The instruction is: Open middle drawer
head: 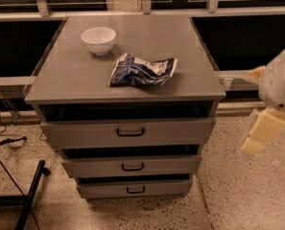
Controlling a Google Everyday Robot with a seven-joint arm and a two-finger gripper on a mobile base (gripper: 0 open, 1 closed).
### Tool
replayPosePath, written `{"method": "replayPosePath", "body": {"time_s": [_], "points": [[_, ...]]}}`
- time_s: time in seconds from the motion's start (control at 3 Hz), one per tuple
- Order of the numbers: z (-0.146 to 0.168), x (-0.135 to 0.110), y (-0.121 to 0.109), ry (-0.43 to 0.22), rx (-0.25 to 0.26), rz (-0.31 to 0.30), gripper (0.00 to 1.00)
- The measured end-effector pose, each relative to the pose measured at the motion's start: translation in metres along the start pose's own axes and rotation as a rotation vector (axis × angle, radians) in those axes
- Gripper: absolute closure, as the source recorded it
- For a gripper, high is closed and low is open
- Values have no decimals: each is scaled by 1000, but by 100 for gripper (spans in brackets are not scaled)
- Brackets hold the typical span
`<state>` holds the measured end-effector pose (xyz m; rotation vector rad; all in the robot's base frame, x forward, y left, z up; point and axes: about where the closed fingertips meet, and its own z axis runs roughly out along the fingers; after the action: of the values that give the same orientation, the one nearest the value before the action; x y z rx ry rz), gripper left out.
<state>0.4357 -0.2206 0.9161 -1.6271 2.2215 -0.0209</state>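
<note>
The grey cabinet (75,80) has three drawers with black bar handles. The middle drawer (166,165) sits between the taller top drawer (84,133) and the narrow bottom drawer (103,189). Its small handle (132,166) is at the centre of the front, and a dark gap shows above each front. My gripper (251,113) hangs to the right of the cabinet, level with the top drawer and touching nothing. Its two cream fingers (261,131) stand apart and hold nothing.
A white bowl (99,40) and a crumpled blue-and-white chip bag (142,70) lie on the cabinet top. A black stand leg (29,198) and cables (3,140) lie on the speckled floor at the left. A window rail (142,14) runs behind the cabinet.
</note>
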Motion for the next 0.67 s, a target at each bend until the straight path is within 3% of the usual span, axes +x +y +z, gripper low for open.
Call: {"method": "replayPosePath", "body": {"time_s": [0.33, 0.67], "points": [[31, 11, 8, -47, 9, 9, 0], [77, 19, 24, -137, 3, 3, 0]]}}
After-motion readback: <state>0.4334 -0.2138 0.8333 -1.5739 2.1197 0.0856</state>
